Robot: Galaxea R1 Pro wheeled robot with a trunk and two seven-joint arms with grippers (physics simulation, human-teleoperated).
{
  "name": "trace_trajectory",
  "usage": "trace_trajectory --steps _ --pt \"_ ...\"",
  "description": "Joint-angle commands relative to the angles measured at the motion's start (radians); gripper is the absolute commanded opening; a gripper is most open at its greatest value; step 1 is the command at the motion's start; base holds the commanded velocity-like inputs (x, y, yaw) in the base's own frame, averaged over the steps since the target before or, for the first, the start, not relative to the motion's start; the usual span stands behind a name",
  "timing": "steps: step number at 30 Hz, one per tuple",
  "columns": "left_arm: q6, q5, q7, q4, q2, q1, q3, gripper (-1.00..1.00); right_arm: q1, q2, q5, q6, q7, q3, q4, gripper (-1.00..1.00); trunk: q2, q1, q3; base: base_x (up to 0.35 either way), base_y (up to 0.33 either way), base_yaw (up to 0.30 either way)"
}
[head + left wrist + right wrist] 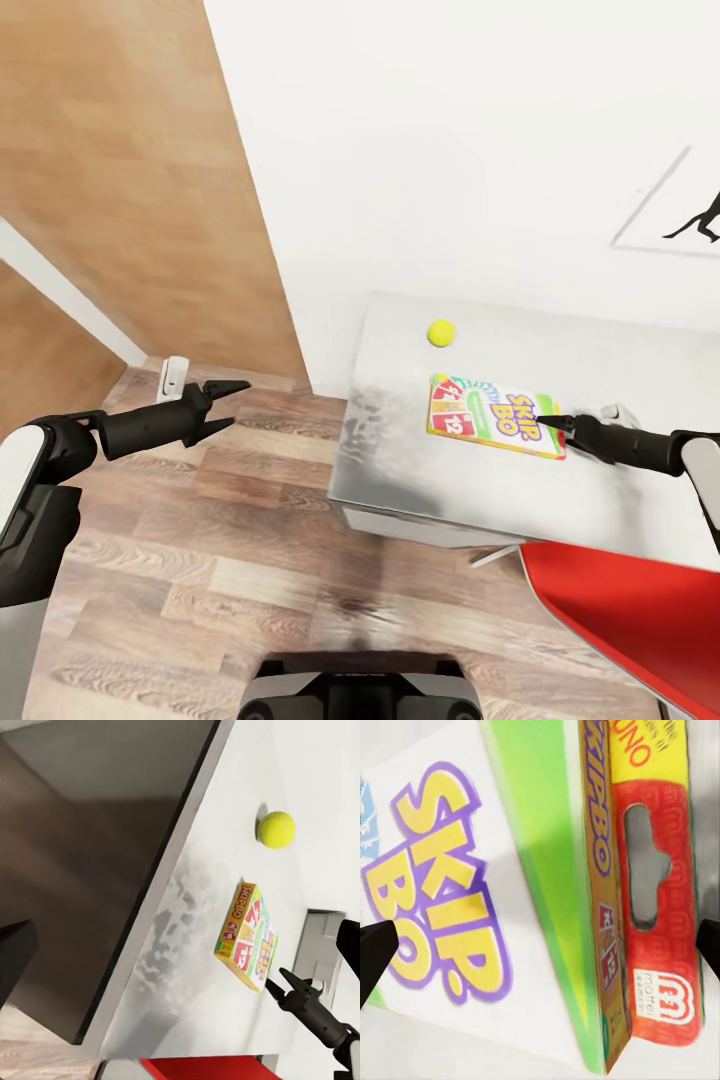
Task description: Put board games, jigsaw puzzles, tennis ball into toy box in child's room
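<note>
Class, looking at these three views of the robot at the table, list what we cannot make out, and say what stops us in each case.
- Right tool: in the head view, whether it grips the SKIP BO box; too small.
- Red chair: cut off by the head view's edge.
- Wall print: cut off at the head view's right edge.
- Small lettering on the box edge: blurred in the right wrist view.

Left tool (228, 405) open, arm extended forward. Right tool (545, 421) open, arm reaching inward.

The table (600, 350) top is smooth pale grey with a soft sheen, the SKIP BO box (497, 415) glossy printed card, the ball (441, 333) matt and fuzzy, the floor (180, 560) grained wood plank, the chair (640, 610) smooth red plastic
</note>
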Motion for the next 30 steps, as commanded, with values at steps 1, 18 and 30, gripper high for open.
trace_trajectory --steps 1,18,30 --pt "0.002 0.009 0.01 -0.001 0.0 -0.001 0.001 1.0 -0.001 0.0 0.009 0.004 0.01 -0.002 0.0 1.0 -0.002 0.001 -0.001 0.0 0.0 0.172" --pt "0.002 0.008 0.007 -0.002 0.0 0.0 0.0 1.0 -0.002 0.0 0.009 0.004 0.011 -0.003 0.0 1.0 -0.002 0.001 -0.001 0.0 0.0 0.178" --pt "0.002 0.008 0.007 -0.004 0.0 0.001 0.0 1.0 -0.002 -0.001 0.009 0.004 0.013 -0.003 0.0 1.0 -0.002 0.001 -0.001 0.0 0.0 0.026"
